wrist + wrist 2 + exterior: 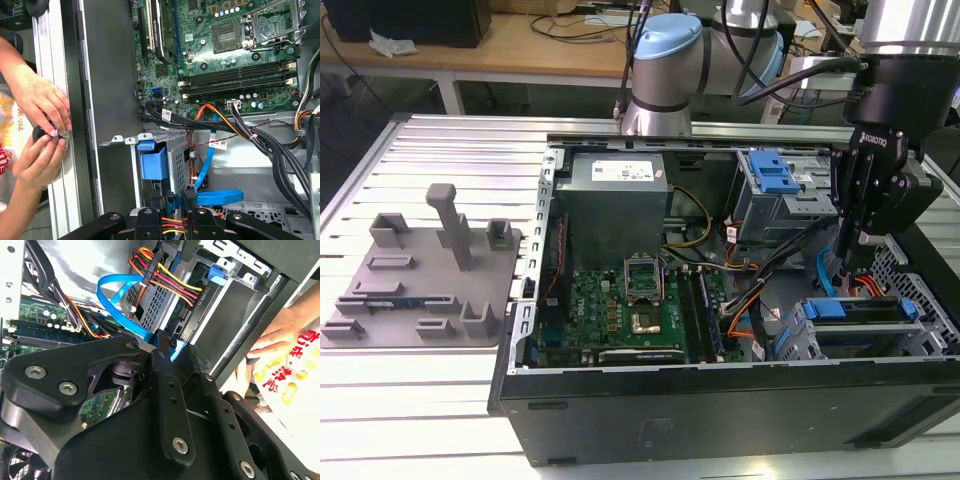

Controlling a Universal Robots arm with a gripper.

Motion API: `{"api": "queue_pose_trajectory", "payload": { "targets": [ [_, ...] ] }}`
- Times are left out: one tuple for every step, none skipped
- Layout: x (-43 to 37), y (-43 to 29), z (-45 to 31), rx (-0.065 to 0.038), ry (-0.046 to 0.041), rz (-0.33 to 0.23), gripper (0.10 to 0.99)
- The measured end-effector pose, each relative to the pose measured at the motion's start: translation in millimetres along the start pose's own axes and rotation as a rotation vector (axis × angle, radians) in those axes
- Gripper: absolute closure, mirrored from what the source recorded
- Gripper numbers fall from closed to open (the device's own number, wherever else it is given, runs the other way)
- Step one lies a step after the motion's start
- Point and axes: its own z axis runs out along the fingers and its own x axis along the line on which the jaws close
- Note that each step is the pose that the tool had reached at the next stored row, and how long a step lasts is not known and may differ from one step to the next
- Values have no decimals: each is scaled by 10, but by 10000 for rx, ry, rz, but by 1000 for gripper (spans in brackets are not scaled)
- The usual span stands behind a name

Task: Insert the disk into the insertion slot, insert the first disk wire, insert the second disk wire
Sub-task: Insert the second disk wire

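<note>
The disk (pixel 840 309), in its blue caddy, lies inside the insertion slot (pixel 915 315), the low grey perforated cage at the case's near corner on the exterior view's right. Its blue caddy end (pixel 152 162) shows at the cage mouth in the first wrist view. My gripper (pixel 850 265) hangs just behind the cage, part open around the connector end of a flat blue wire (pixel 220 196). That blue wire (pixel 112 287) loops from the cage side into my gripper (pixel 176 347). A red, orange and yellow wire bundle (pixel 165 277) ends in a black connector at the cage.
The open case holds a green motherboard (pixel 630 300), a grey power supply (pixel 615 195) and a taller cage with a blue latch (pixel 775 180). A grey fixture plate (pixel 420 280) lies on the ribbed table. A person's hands (pixel 42 120) work at the table edge beside the case.
</note>
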Motion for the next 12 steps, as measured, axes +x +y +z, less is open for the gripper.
{"api": "queue_pose_trajectory", "payload": {
  "targets": [
    [0,0,0,0,0,0,780],
    [0,0,0,0,0,0,780],
    [-1,0,1,0,0,0,780],
    [-1,0,1,0,0,0,780],
    [-1,0,1,0,1,0,780],
    [-1,0,1,0,0,0,780],
    [-1,0,1,0,1,0,796],
    [-1,0,1,0,0,0,863],
    [-1,0,2,0,1,0,922],
    [-1,0,2,-1,1,0,922],
    [-1,0,2,-1,0,0,925],
    [-1,0,2,0,0,0,925]
  ]
}}
